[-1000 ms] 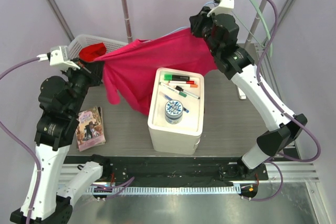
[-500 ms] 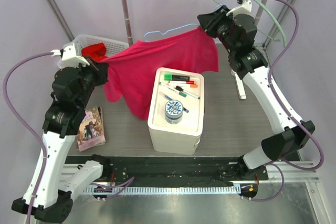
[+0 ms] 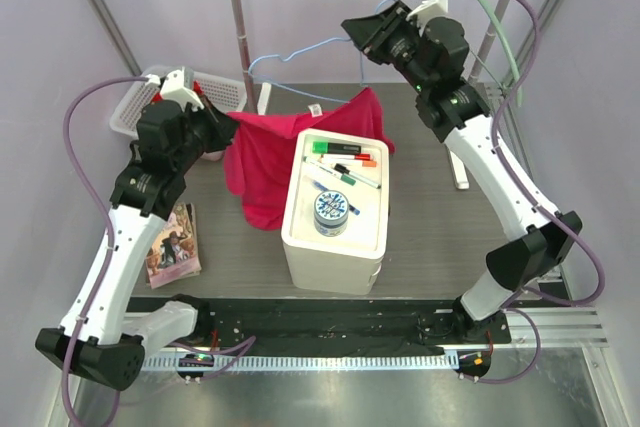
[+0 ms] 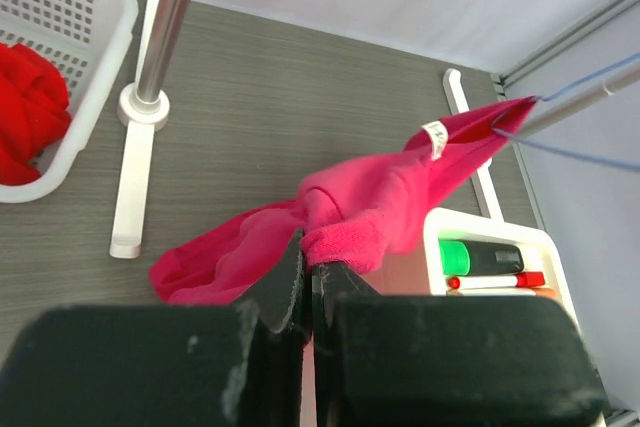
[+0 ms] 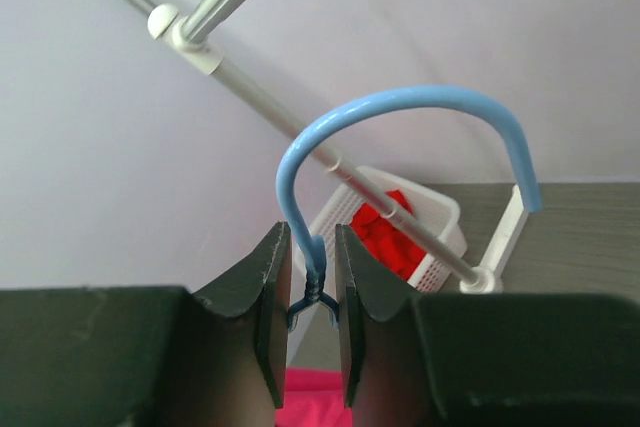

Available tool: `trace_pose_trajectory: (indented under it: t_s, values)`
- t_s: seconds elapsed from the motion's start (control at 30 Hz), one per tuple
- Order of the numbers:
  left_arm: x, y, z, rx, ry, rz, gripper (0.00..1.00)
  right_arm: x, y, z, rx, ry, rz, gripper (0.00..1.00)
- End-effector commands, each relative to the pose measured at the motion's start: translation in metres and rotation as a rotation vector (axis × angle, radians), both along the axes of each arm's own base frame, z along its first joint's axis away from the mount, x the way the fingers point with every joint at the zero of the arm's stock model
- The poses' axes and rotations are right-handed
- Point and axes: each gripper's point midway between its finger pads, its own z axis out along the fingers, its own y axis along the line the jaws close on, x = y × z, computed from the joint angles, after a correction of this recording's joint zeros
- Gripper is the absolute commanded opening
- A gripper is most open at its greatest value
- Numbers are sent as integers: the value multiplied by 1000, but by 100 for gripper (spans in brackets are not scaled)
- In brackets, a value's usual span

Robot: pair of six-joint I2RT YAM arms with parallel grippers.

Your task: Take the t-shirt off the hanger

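T-shirt (image 3: 262,157) sagged over the worktop's (image 3: 430,217) back-left, one fold clamped in the left gripper (image 4: 310,272) and drawn against the blue hanger (image 5: 420,94), whose neck the right gripper (image 5: 311,267) pinched aloft as an anchor.

There is one pink t-shirt (image 3: 262,152). There are two hangers, a blue hanger (image 3: 300,50) and a green hanger (image 3: 500,32), and one clothes rack (image 3: 238,7). One white basket (image 4: 70,7) holds one red cloth (image 4: 25,107). One white box (image 3: 330,247) carries one round tin (image 3: 331,210) and at least five markers (image 3: 336,148). One book (image 3: 172,244) lies on the table.
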Motion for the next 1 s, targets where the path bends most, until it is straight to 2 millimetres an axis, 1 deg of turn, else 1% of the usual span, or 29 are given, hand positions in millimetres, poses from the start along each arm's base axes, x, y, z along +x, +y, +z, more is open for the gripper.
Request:
trace_pose_trajectory:
  t_s: [0.0, 0.03, 0.07, 0.1, 0.13, 0.17, 0.2, 0.23, 0.27, 0.3, 0.33, 0.37, 0.4, 0.5, 0.53, 0.57, 0.6, 0.63, 0.67, 0.7, 0.73, 0.77, 0.8, 0.83, 0.87, 0.9, 0.93, 0.97]
  values:
    - [4, -8, 45, -64, -122, -40, 0, -26, 27, 46, 64, -110, 90, 1]
    - [5, -6, 45, -58, -124, -29, 0, -30, 38, 45, 60, -109, 113, 1]
    - [5, -4, 43, -48, -115, -17, 0, -32, 41, 47, 58, -114, 120, 1]
    - [4, 0, 47, -28, -126, -6, 0, -35, 44, 51, 54, -127, 130, 1]
    - [6, 13, 49, -1, -127, 61, 0, -38, 46, 52, 52, -132, 134, 1]
    - [1, 21, 55, 13, -138, 94, 0, -40, 45, 56, 52, -142, 134, 1]
    - [-5, 32, 58, 46, -131, 138, 0, -41, 42, 52, 28, -132, 125, 1]
    - [-10, 43, 63, 57, -140, 186, 0, -42, 39, 54, 19, -140, 112, 1]
    - [-14, 65, 66, 75, -145, 300, 0, -47, 34, 60, 18, -153, 103, 1]
    - [-31, 78, 83, 49, -202, 354, 0, -49, 32, 60, 9, -158, 94, 1]
    - [-35, 85, 77, 46, -209, 389, 0, -51, 29, 62, 2, -167, 86, 1]
    - [-40, 91, 82, 34, -242, 421, 0, -54, 27, 66, 2, -180, 86, 1]
    - [-50, 95, 88, 13, -280, 427, 0, -59, 25, 70, -1, -191, 89, 1]
    - [-46, 88, 79, 5, -273, 396, 0, -64, 21, 74, -4, -202, 85, 1]
    - [-41, 84, 70, 15, -238, 384, 0, -65, 19, 75, -6, -206, 79, 1]
    - [-38, 81, 67, 8, -224, 371, 0, -64, 18, 73, -15, -204, 70, 1]
    - [-35, 74, 64, 3, -212, 338, 0, -67, 15, 74, -18, -207, 64, 1]
    - [-28, 68, 58, 5, -191, 315, 0, -66, 15, 73, -24, -203, 60, 1]
    - [-25, 60, 57, 2, -180, 282, 0, -67, 15, 70, -37, -205, 62, 1]
    - [-21, 47, 55, 0, -162, 212, 0, -66, 16, 68, -49, -198, 63, 1]
    - [-11, 35, 45, 9, -123, 160, 0, -65, 16, 67, -56, -199, 64, 1]
    - [-8, 26, 36, 23, -77, 114, 5, -66, 16, 66, -66, -201, 66, 1]
    - [-7, 20, 45, 25, -82, 79, 10, -65, 16, 62, -91, -200, 64, 1]
    - [-7, 13, 41, 23, -57, 41, 14, -64, 16, 60, -106, -201, 62, 1]
    - [-4, 12, 35, 32, -28, 38, 28, -63, 16, 58, -120, -203, 60, 1]
    - [-6, 13, 38, 30, -33, 42, 39, -61, 16, 52, -162, -203, 56, 1]
    - [-10, 15, 44, 29, -52, 42, 55, -60, 15, 50, -181, -204, 51, 1]
    - [-13, 15, 47, 29, -64, 37, 61, -59, 15, 45, -207, -195, 50, 1]
